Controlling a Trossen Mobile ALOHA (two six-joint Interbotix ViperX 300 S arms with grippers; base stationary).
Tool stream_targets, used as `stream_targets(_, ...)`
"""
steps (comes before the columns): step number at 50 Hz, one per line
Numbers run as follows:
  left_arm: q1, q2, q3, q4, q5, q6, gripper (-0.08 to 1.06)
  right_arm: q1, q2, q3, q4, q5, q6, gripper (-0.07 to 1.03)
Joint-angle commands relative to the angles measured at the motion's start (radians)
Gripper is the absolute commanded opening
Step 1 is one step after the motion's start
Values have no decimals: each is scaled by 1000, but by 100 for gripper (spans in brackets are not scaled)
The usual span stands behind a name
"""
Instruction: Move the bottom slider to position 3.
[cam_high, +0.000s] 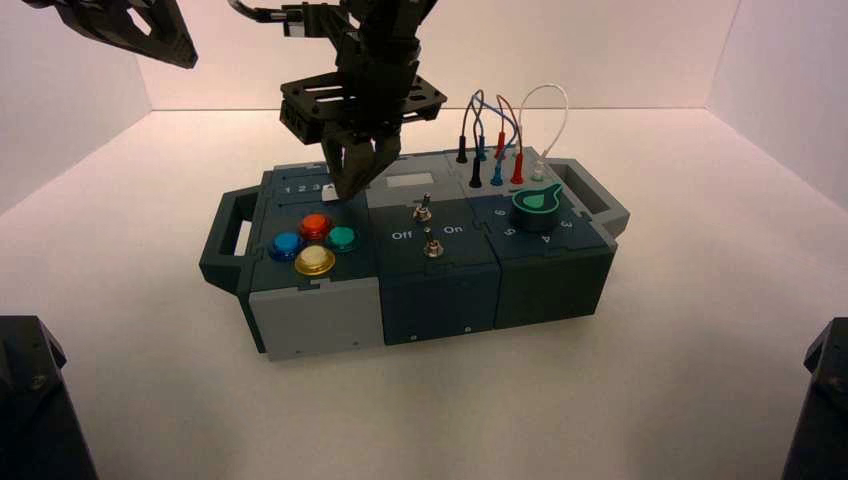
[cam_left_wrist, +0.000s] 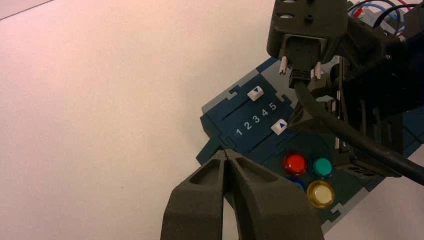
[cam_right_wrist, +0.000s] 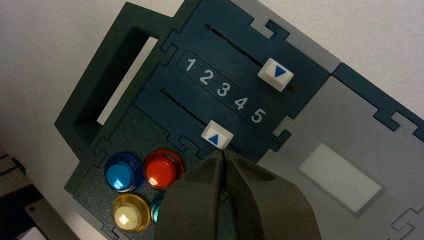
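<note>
The bottom slider (cam_right_wrist: 217, 135) is a small white cap with a blue triangle. It sits in its slot below a row of numerals 1 to 5, roughly at the 4. The numeral 3 (cam_right_wrist: 223, 90) lies one step back along the row. My right gripper (cam_right_wrist: 222, 152) is shut, and its tip rests against the cap's side that faces the 5 end. From above, the right gripper (cam_high: 350, 182) points down at the box's left rear panel. The cap also shows in the left wrist view (cam_left_wrist: 279, 126). My left gripper (cam_left_wrist: 227, 152) is shut and empty, held high off the box's left side.
A twin top slider (cam_right_wrist: 275, 74) sits between 4 and 5. Red (cam_right_wrist: 163, 168), blue (cam_right_wrist: 123, 171) and yellow (cam_right_wrist: 131, 212) buttons lie close beside my right fingers. Toggle switches (cam_high: 424, 211), a green knob (cam_high: 538, 204) and plugged wires (cam_high: 500, 140) lie to the right. The box has side handles (cam_high: 228, 235).
</note>
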Motion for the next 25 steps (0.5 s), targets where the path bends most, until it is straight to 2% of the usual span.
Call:
stream_targets(1, -5, 0, -14, 2, -5, 5, -3, 5, -17, -32, 5, -5, -2, -3)
stream_targets(25, -3, 0, -15, 2, -5, 6, -3, 5, 5, -61, 5, 5, -2, -3)
